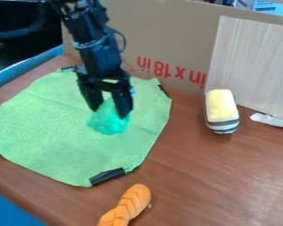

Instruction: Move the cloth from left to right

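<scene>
Your gripper is at the top of the bunched-up teal cloth; I can't tell if it has grabbed on; the cloth is over the big green mat; an orange toy and a stripy, yellow-topped toy sit on the brown table.

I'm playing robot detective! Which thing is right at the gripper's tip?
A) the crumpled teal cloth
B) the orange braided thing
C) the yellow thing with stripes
A: the crumpled teal cloth is bunched right at the gripper, above the green mat.
</scene>
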`<state>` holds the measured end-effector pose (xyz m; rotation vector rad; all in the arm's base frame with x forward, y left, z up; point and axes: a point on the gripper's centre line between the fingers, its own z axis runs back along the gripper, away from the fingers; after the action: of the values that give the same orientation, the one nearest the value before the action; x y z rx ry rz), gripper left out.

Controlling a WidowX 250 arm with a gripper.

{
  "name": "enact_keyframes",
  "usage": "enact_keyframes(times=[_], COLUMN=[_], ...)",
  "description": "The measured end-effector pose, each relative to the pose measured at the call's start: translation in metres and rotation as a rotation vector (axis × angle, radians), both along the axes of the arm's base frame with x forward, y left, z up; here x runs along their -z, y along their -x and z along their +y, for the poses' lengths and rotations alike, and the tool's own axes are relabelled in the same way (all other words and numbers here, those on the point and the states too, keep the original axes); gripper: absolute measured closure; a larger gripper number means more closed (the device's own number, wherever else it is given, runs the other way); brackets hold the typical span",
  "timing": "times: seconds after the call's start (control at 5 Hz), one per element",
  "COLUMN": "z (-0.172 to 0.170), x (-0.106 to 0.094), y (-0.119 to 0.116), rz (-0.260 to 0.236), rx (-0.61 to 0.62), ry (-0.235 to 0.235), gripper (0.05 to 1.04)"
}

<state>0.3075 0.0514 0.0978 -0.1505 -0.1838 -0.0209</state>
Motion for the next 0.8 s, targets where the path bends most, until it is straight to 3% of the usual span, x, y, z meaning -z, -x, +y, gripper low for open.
enact_keyframes(times=[0.6,0.8], z=[0.013,0.020], x=[0.022,0.022], y=[0.023,0.023], rz=[0.037,0.037], rx=[0.036,0.039], ry=[-0.011,-0.047], gripper=[0.173,0.137])
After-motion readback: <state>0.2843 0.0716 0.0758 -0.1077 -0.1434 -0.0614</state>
